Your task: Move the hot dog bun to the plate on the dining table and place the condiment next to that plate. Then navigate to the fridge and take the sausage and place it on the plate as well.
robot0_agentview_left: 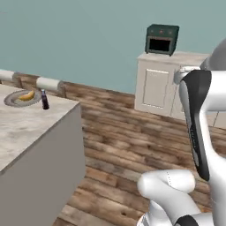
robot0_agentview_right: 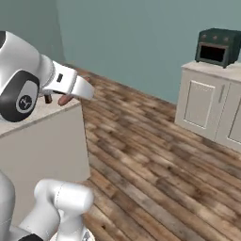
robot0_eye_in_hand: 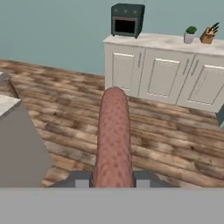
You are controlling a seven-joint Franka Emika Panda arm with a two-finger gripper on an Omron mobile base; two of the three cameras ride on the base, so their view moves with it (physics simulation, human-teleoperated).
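Bun + plate: far left on the big beige marbled counter (robot0_agentview_left: 26, 132), the golden-tan oblong hot dog bun (robot0_agentview_left: 27, 95) already lies on the round light grey plate (robot0_agentview_left: 13, 100), so that part looks done.
Condiment: the small dark brown bottle (robot0_agentview_left: 45, 100) stands upright just beside the plate's right edge, looks done too.
Sausage: the thin reddish-brown sausage (robot0_eye_in_hand: 113, 140) is pinched at its near end in the claw (robot0_eye_in_hand: 113, 179), over the wood plank floor (robot0_eye_in_hand: 175, 140).
Sausage axis: long axis runs straight out from the claw, free tip aimed toward the white cabinets (robot0_eye_in_hand: 162, 74).
Left to do: I'd say carry it over and lay it on the plate.
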